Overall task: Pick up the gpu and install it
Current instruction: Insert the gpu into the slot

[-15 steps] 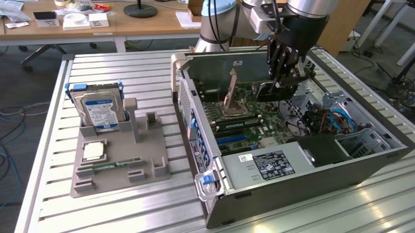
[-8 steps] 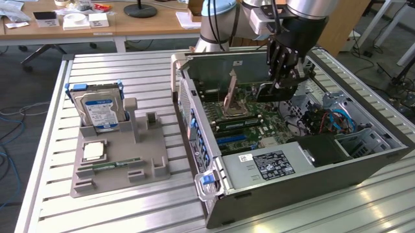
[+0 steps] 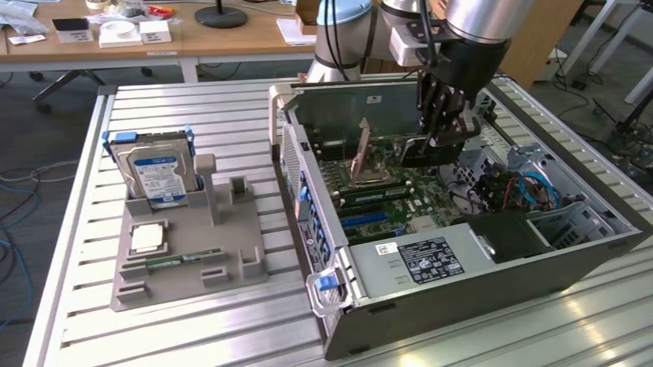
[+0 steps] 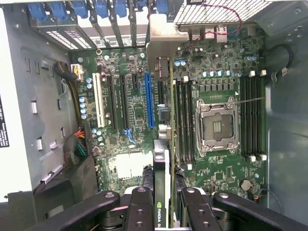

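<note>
The gpu (image 3: 424, 153) hangs inside the open computer case (image 3: 479, 283), just above the motherboard (image 3: 393, 202). My gripper (image 3: 445, 136) reaches down from above and is shut on it. In the wrist view the gpu (image 4: 163, 159) is seen edge-on, with its silver end bracket (image 4: 166, 36) toward the case's slot covers and its black cooler edge between my fingers (image 4: 140, 211). The gripper (image 4: 166, 214) holds the card over the board between the long blue slot (image 4: 149, 98) and the RAM slots (image 4: 185, 120). Whether the card touches a slot is hidden.
The open CPU socket (image 4: 216, 126) with its raised lever (image 3: 360, 153) lies beside the card. Case walls, cables (image 3: 525, 191) and the power supply (image 3: 429, 260) close in around it. On the table, a grey holder (image 3: 229, 229) carries a hard drive (image 3: 155, 174), a CPU (image 3: 148, 238) and a RAM stick (image 3: 179, 260).
</note>
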Robot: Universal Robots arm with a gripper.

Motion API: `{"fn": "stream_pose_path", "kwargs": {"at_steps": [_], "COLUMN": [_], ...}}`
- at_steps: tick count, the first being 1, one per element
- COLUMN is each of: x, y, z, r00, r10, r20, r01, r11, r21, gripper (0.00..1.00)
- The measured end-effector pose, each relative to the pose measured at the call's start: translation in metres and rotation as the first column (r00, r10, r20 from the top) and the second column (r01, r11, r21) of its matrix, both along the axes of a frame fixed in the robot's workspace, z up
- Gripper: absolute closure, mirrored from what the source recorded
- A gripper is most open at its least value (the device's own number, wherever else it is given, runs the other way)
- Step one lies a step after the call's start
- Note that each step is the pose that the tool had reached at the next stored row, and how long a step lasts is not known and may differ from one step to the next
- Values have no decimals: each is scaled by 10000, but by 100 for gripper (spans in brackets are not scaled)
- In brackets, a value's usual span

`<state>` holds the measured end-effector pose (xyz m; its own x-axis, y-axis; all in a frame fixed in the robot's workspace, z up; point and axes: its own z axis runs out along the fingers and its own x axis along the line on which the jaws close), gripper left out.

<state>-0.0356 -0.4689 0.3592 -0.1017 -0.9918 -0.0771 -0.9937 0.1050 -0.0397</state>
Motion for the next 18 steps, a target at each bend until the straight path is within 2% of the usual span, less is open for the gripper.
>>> {"fn": "stream_pose_path", "kwargs": {"at_steps": [7,18], "x": [-2,-2], "y": [-38,-41], "z": [-18,-25], "r00": [10000,10000], "r10": [-2,-1], "r20": [1,0], "r01": [2,1], "r11": [10000,10000], "r21": [1,0], "gripper": [73,73]}}
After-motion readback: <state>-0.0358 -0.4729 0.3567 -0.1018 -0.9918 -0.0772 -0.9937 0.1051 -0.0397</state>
